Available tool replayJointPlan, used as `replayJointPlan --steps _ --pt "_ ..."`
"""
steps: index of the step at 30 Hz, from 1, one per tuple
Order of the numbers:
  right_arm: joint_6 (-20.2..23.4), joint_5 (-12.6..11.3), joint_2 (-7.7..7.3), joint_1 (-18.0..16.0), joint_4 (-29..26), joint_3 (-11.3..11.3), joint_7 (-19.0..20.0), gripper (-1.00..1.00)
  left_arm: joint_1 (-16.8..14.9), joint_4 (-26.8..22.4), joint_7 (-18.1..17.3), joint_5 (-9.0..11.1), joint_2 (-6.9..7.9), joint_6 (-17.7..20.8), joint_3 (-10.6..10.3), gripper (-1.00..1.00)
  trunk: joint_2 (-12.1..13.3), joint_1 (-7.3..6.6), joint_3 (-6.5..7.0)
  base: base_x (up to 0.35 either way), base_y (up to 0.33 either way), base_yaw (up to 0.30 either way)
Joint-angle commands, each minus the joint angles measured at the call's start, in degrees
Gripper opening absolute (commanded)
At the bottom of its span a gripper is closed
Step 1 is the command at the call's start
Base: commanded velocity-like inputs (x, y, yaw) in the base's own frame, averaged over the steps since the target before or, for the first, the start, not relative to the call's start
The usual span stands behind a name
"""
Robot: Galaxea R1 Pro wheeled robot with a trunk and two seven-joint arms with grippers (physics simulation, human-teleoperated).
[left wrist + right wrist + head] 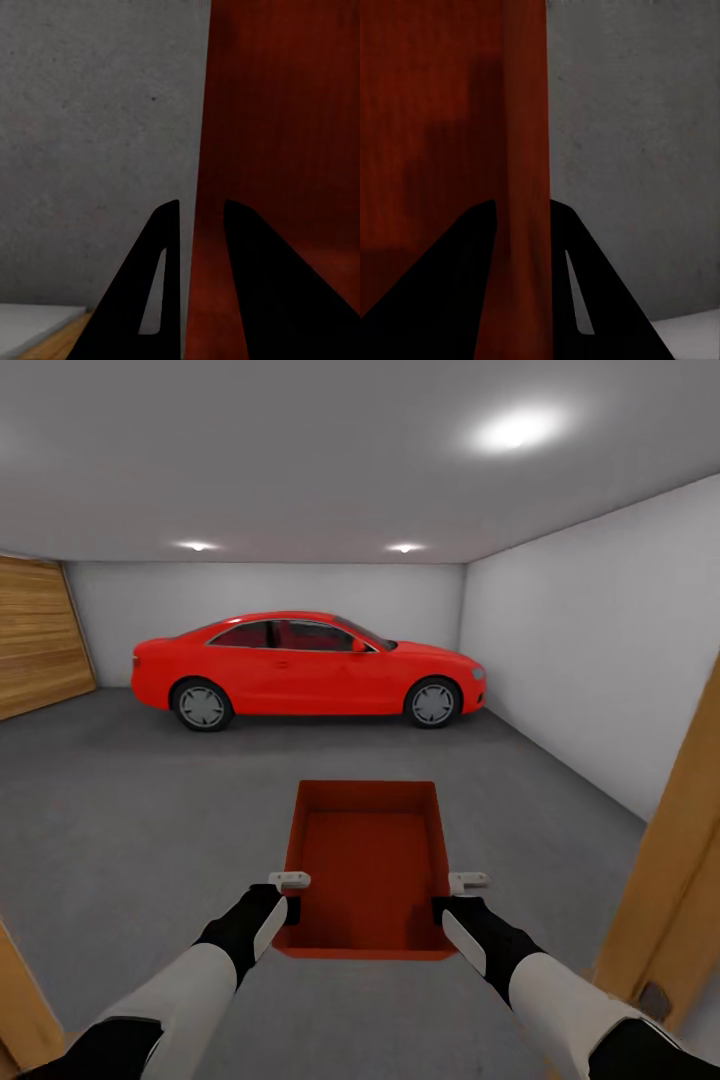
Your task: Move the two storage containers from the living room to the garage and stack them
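One orange-red storage container [368, 865] hangs empty and level in front of me, above the dark grey concrete floor [130, 810] of the garage. My left gripper [286, 902] is shut on its left wall and my right gripper [452, 902] on its right wall. In the left wrist view, the left gripper [201, 206] straddles the rim of the container [277, 150], one black finger on each side. In the right wrist view, the right gripper [523, 204] pinches the red wall [435, 112] the same way.
A red car [300, 670] is parked across the far end of the garage. A wood-plank door wall [35, 635] runs along the left and a white wall [600, 650] along the right. Wooden door-frame posts [670, 880] flank me close by. Open concrete lies between me and the car.
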Motion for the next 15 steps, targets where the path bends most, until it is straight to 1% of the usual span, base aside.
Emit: replayJointPlan --steps 1,15 --pt "0.4 1.4 -0.05 -0.1 -0.2 -0.8 -0.5 -1.00 0.0 0.2 1.1 -1.7 0.02 0.7 -0.4 -1.00 -0.1 0.05 -0.10 0.323 0.000 0.000" --pt "0.4 1.4 -0.14 -0.1 -0.2 -0.8 -0.5 -1.00 0.0 0.2 1.1 -1.7 0.02 0.7 -0.4 -1.00 -0.1 0.05 -0.10 0.323 0.000 0.000"
